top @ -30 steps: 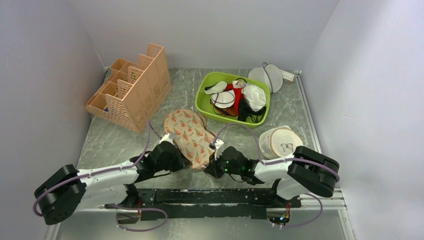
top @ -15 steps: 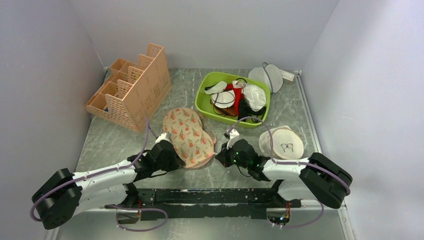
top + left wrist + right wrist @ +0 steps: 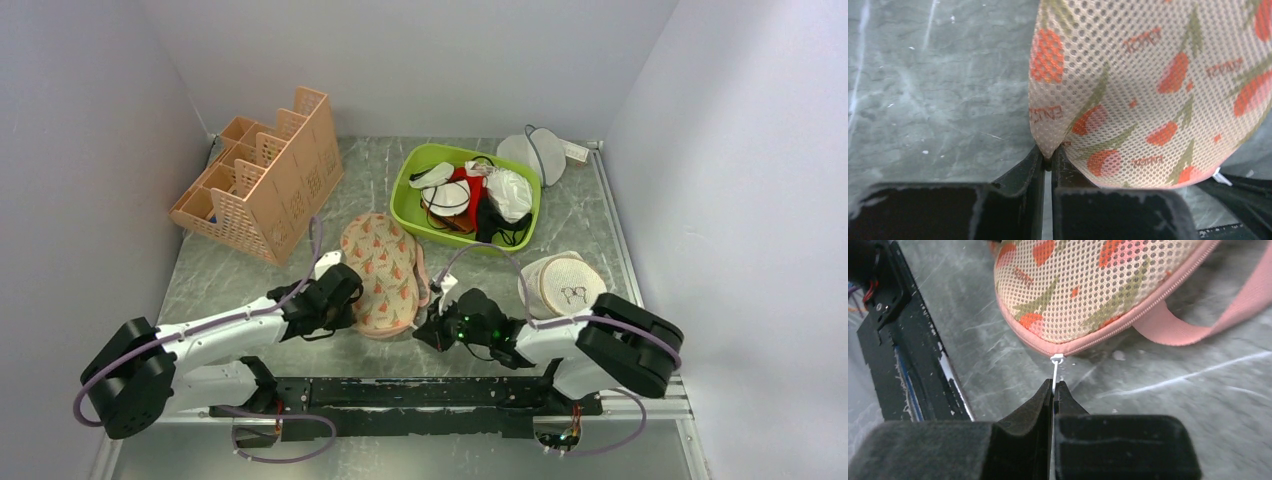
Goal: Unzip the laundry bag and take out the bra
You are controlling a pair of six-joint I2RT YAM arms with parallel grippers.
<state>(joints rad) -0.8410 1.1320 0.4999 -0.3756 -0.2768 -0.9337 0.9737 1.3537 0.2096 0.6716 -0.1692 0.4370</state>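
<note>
The laundry bag (image 3: 385,272) is a beige mesh pouch with red-and-green print and pink trim, lying mid-table. My left gripper (image 3: 343,300) is shut on a fold of its left edge; the left wrist view shows the fabric (image 3: 1148,90) pinched between the fingers (image 3: 1033,165). My right gripper (image 3: 432,322) is at the bag's near end, shut on the white zip pull (image 3: 1054,371), which hangs from the pink zip edge (image 3: 1108,332). A pink loop strap (image 3: 1198,325) lies beside it. The bra is hidden; no black fabric shows at the bag.
A green tray (image 3: 415,171) of mixed garments stands at the back. An orange slotted organiser (image 3: 265,180) stands at the back left. A round beige mesh disc (image 3: 565,285) lies by my right arm, and a white mesh pouch (image 3: 535,155) lies at the back right.
The bag has swung to a more upright lie and shifted slightly right. My left gripper moved forward with it. My right gripper came back left toward the bag's near end.
</note>
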